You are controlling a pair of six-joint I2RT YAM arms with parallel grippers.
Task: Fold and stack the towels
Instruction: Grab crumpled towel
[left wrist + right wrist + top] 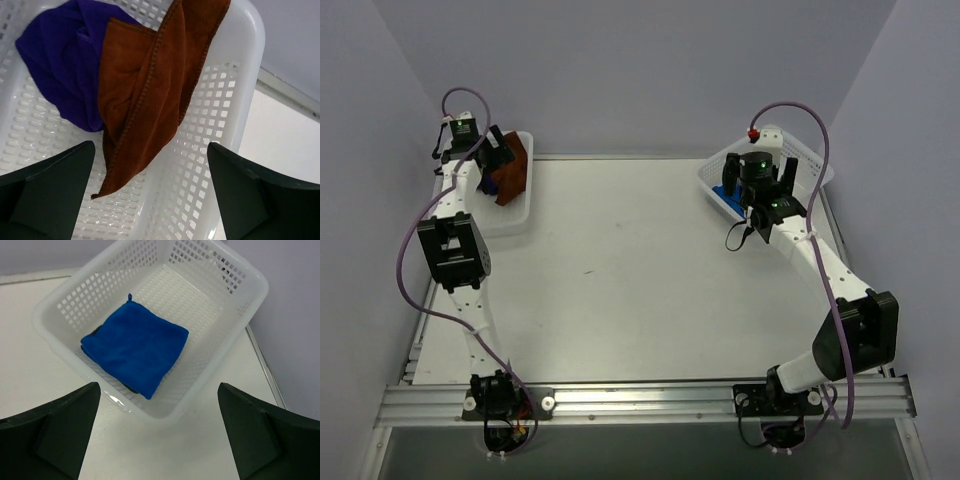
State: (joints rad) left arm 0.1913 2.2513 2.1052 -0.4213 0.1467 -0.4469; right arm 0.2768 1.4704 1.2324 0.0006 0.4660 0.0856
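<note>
We see the left tool hovering over the left basket at the far left of the worktop. Its jaws are spread wide and hold nothing. In that basket the rust-brown towel is crumpled and unfolded. Its long axis runs, in the left wrist view, from the basket's rim at upper right down to a loose corner at lower left, which points toward the tool's left finger. Its upper end is draped over the rim, and the stitched hem faces us along the fold. The purple towel lies bunched beside it on the basket floor. The brown one overlaps its right edge.

The right tool hangs above the near rim of the right basket at the far right corner, its jaws equally wide and empty. Inside, the blue towel lies flat and folded, close to square, so we see no clear long axis. Its edges run roughly along the basket walls, and it sits toward the end nearer the tool. A small loop at one corner points away from the tool. A dark edge shows beneath it, and we cannot tell what that is.
</note>
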